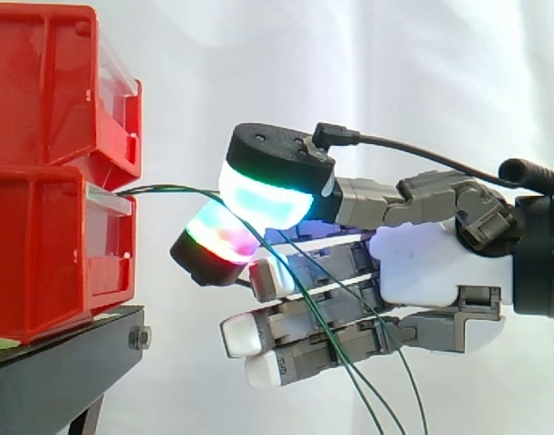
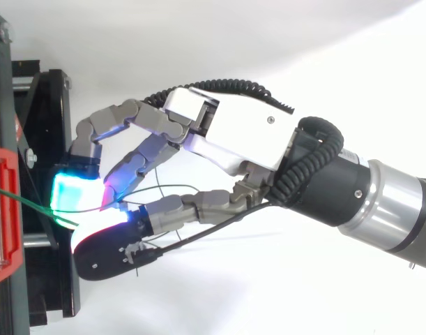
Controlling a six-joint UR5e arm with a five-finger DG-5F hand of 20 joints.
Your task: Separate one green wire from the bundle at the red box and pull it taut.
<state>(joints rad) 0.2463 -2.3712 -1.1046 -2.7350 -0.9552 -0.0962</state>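
Two red boxes are stacked at the left, and thin green wires (image 1: 172, 188) leave the gap at the front of the lower red box (image 1: 50, 263). They run right to my hand (image 1: 431, 263) and pass between the cyan-green glowing thumb pad (image 1: 263, 195) and a red-green glowing finger pad (image 1: 218, 240), which close on a wire. Past the pinch, green strands droop across the other fingers to the bottom edge. From above, a green wire (image 2: 31, 204) leaves the red box (image 2: 5, 209) and runs between the pads of my hand (image 2: 240, 132) and on past them.
The upper red box (image 1: 41, 82) overhangs the wire exit. Both boxes rest on a black stand (image 1: 59, 372), whose frame (image 2: 49, 105) lies just left of the fingertips. A white curtain lies behind.
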